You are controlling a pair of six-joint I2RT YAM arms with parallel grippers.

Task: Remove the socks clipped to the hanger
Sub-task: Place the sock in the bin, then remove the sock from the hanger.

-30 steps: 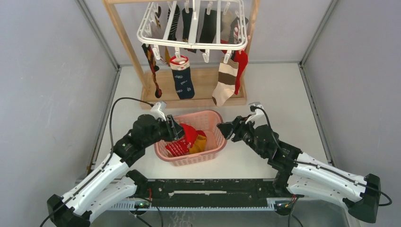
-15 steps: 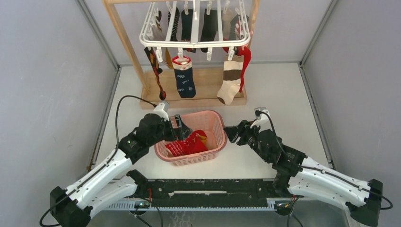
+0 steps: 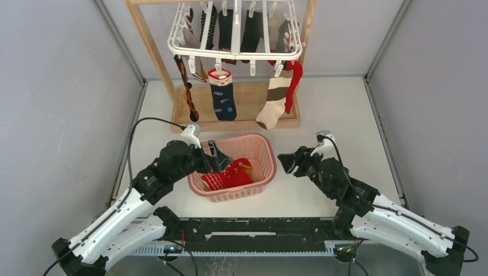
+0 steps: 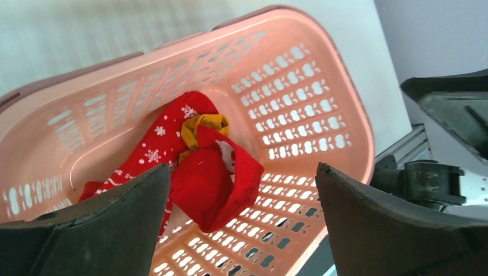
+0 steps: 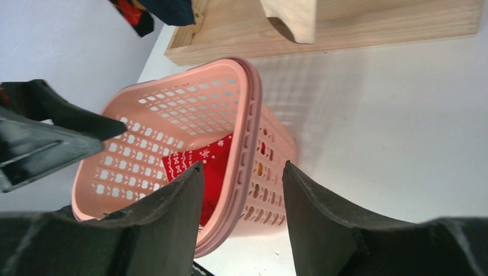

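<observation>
The white hanger (image 3: 236, 56) hangs from the wooden stand at the back. Several socks stay clipped to it: an argyle one (image 3: 185, 86), a navy one with a red cuff (image 3: 222, 95), a brown-banded one (image 3: 275, 98), a red one (image 3: 294, 80) and dark ones behind (image 3: 227, 29). My left gripper (image 3: 221, 158) (image 4: 241, 169) stands wide open over the pink basket, just above a loose red patterned sock (image 4: 201, 172) and a mustard sock (image 4: 204, 122). My right gripper (image 3: 288, 163) (image 5: 242, 165) is open and empty, just right of the basket, apart from its rim.
The pink basket (image 3: 267, 172) (image 4: 299, 86) (image 5: 253, 115) sits between the two grippers near the table's front. The wooden stand's upright (image 3: 151, 52) and flat base (image 3: 244, 109) lie behind it. Grey walls close in both sides.
My left gripper has opened and let the red sock fall into the basket. The right gripper has drawn back rightward from the basket rim and opened a little. The hanger sways slightly.
</observation>
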